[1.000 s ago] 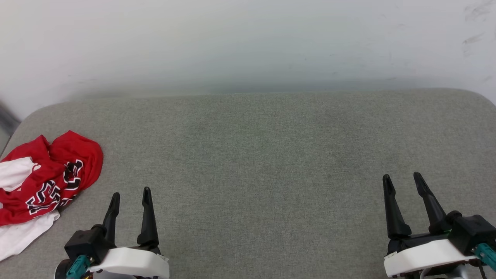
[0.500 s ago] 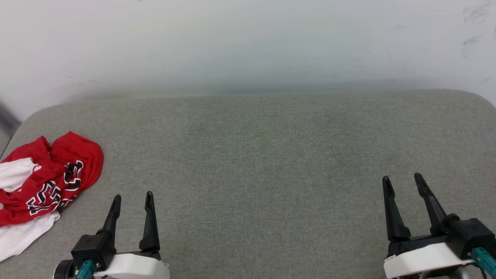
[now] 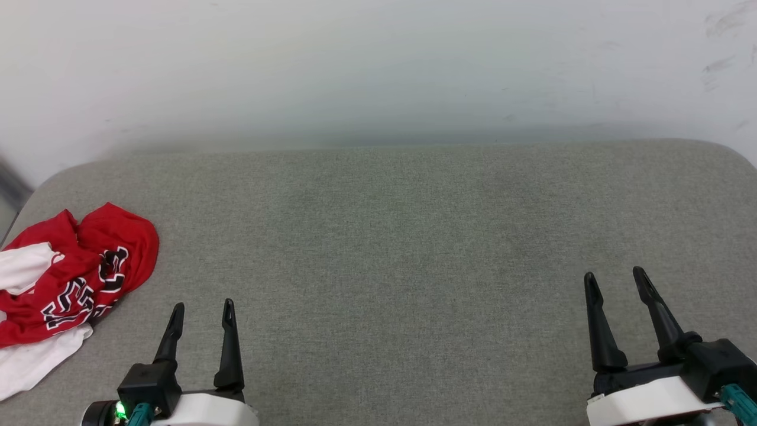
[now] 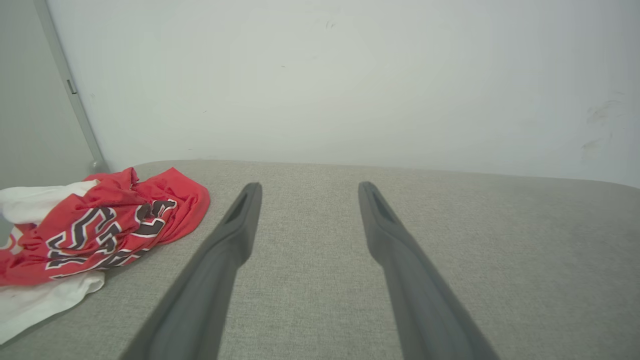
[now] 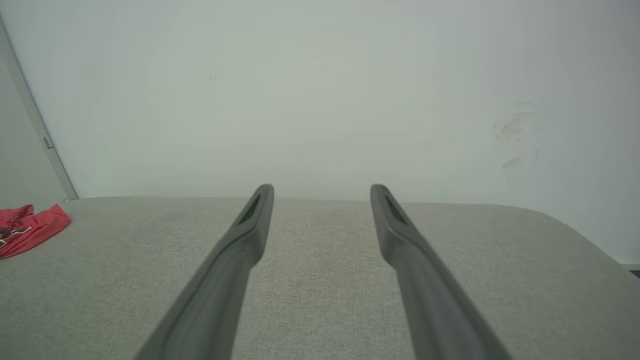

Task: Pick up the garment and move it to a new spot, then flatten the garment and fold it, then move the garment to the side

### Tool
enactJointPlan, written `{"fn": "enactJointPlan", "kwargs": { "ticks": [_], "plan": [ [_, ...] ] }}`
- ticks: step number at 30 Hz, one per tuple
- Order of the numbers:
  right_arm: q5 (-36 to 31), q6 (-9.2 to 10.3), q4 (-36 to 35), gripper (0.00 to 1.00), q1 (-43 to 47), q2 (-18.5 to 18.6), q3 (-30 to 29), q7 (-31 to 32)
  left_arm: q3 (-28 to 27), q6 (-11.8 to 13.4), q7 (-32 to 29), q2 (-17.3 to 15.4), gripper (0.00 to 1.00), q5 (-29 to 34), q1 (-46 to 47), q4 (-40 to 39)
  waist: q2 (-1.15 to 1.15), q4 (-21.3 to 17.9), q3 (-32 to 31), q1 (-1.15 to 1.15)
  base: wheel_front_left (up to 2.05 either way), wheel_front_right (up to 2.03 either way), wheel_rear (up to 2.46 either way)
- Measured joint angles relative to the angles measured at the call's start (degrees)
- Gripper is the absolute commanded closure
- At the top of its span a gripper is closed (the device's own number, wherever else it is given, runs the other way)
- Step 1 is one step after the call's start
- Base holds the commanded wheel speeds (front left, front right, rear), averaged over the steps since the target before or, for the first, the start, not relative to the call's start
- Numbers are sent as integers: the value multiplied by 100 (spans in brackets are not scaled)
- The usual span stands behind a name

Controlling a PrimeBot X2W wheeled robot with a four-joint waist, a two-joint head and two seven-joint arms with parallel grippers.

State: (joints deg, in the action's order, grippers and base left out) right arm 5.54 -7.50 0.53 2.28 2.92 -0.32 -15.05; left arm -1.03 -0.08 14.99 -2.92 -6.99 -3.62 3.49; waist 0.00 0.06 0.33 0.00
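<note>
My head camera looks forward and down from above the near edge of the bench (image 3: 378,236) to the wall (image 3: 378,59) behind it. My wrist cameras sit low and close over the bench, facing that wall. All three share the left end, where the garment (image 3: 77,266) lies

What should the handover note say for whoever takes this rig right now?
Garment: crumpled heap at the left end of the grey padded surface, lettering partly showing.
Left hand: open, empty, to the right of the heap, not touching it.
Right hand: open, empty, over the surface's right side.
Done: nothing yet; the heap is not picked up.
Left: pick it up, move it to a new spot, flatten, fold, move it aside.
</note>
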Motion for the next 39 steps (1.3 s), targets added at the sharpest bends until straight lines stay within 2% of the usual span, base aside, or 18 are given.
{"fn": "enactJointPlan", "kwargs": {
  "ticks": [10,22,30,39],
  "plan": [
    [407,0,66,0,9,0,-18,-3,-18,-1,8,-1,0,-114,-1,91,0,16,-14,0,0,0,0],
    [509,0,80,0,41,0,-16,-3,-48,7,7,0,0,-134,-1,151,0,145,-5,0,0,0,0],
    [505,0,64,0,119,0,-9,-3,-121,13,8,0,0,-182,3,178,0,501,7,0,0,0,0],
    [477,1,35,0,180,0,5,-3,-240,-21,8,2,0,-135,13,175,0,1153,24,0,0,0,0]
  ]
}}
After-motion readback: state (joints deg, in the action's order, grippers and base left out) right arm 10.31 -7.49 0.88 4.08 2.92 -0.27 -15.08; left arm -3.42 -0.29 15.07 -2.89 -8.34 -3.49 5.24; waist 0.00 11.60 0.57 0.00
